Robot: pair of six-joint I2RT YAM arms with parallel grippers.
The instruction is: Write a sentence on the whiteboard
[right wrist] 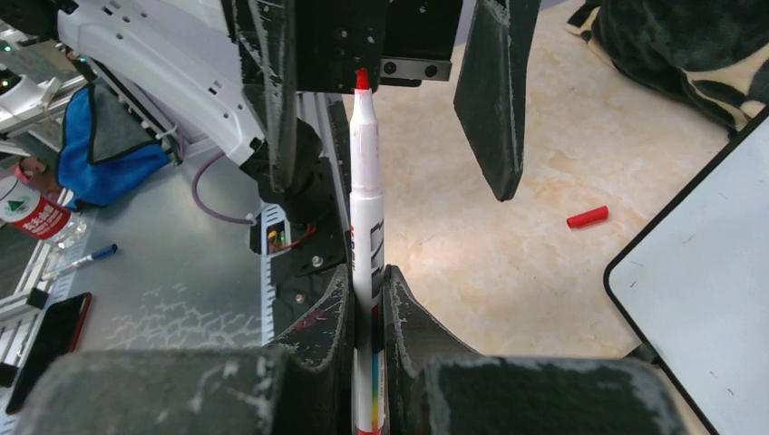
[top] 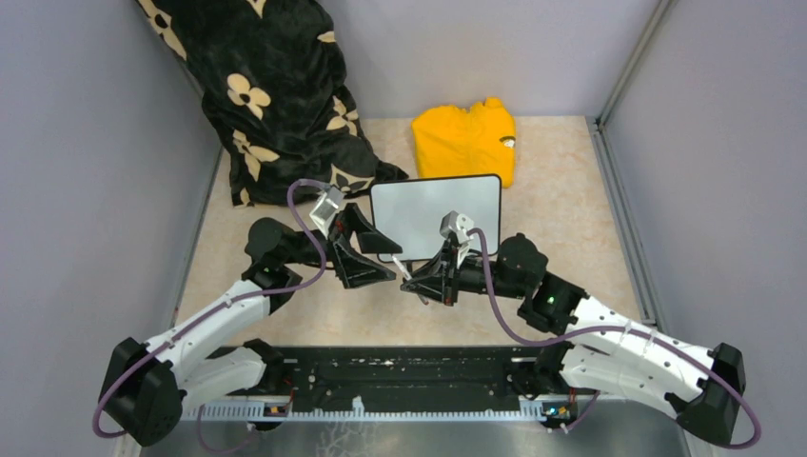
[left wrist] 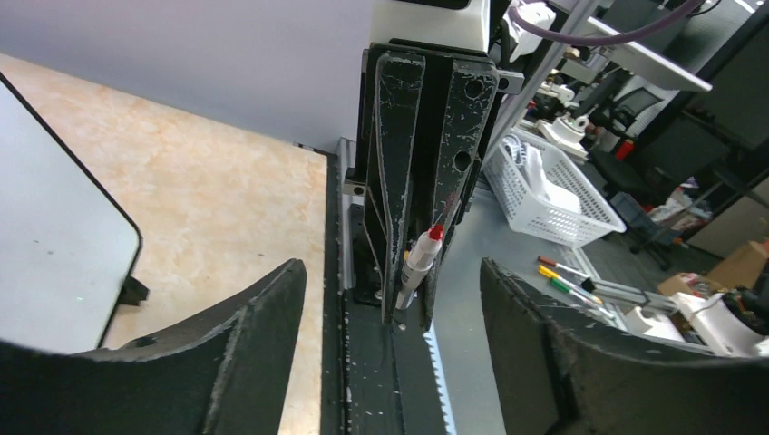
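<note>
Though seemingly blank, whiteboard [top: 419, 211] on tabletop [top: 571, 219]

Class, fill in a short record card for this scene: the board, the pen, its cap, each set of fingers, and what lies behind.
whiteboard: mid-table, no writing visible
marker: uncapped, red tip pointing away from the right wrist
cap: red, lying on the table, apart from the whiteboard
left fingers: open, empty, by the whiteboard's left edge
right fingers: shut on the marker, at the whiteboard's near edge
behind the whiteboard: yellow garment, black flowered blanket
</note>
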